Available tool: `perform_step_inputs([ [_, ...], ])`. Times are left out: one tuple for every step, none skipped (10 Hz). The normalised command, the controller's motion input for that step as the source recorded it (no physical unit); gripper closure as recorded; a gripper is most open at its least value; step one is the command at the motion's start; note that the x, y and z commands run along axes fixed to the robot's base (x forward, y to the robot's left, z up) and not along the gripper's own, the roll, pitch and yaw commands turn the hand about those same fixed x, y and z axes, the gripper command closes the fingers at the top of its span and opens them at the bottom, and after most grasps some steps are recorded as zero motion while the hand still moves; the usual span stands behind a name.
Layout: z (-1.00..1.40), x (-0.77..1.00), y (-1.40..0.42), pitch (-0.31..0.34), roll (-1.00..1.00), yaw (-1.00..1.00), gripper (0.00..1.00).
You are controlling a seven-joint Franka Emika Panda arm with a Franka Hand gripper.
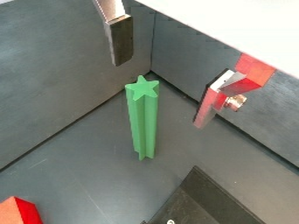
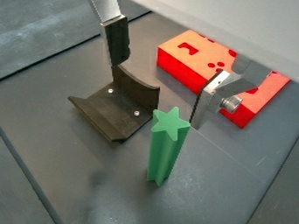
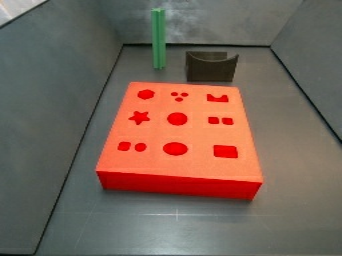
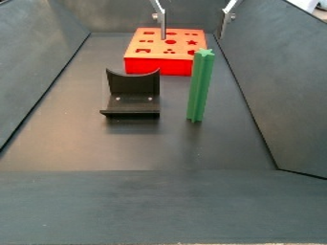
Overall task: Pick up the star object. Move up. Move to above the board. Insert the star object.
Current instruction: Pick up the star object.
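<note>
- Star object [image 4: 202, 86] stands upright and free on the dark desk [image 4: 153, 144], a tall green peg with a star-shaped top, just beside the dark grey holder [image 4: 132, 94] and apart from it.
- The board [image 3: 178, 130] lies flat nearer the middle of the desk; in a side view the peg sits beyond the board's far end, toward a back corner, well apart from the star cutout [image 3: 139, 118].
- The gripper [image 2: 158, 74] hangs above the peg with its jaws spread wide and nothing between them; the two fingers [image 1: 121, 39] show on either side of the star top in both wrist views.
- In a side view only the finger tips [image 4: 160, 16] peek in at the upper edge, so the arm looks high over the desk and points straight down.
- Picking up looks like the step in hand, not yet begun.
- To do it well, I'd say centre the jaws over the star top first, since the peg seems slightly off the midline between the pads.
- Then come down straight and close on the upper part of the shaft, so the pads meet opposite faces squarely.
- A slanted or one-sided touch would likely tip so slender a peg, perhaps against the holder.
</note>
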Motion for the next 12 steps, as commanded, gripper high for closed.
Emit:
perform_step_inputs([
  [-0.13,0.0,0.0,-0.089,0.0,0.0,0.0],
  [-0.12,-0.07,0.0,-0.063,0.0,0.0,0.0],
  [-0.34,-0.29,0.27,-0.086,-0.12,0.73,0.0],
  [-0.5,-0.25,0.12,-0.05,-0.06,0.89,0.0],
  [-0.54,-0.3,0.1,-0.107,-0.08,0.77,0.0],
  [-0.62,-0.36,0.0,-0.124,-0.07,0.73,0.0],
  [-0.58,-0.43,-0.08,-0.156,-0.02,0.57,0.0],
  [0.0,0.0,0.11,0.006,-0.04,0.12,0.0],
  [0.0,-0.03,-0.07,0.0,0.01,-0.01,0.0],
  [-0.42,-0.3,-0.07,-0.003,0.09,-0.06,0.0],
  [-0.49,-0.25,0.0,-0.051,0.09,0.0,0.0],
  [-0.07,0.0,0.0,0.0,0.0,-0.03,0.0],
])
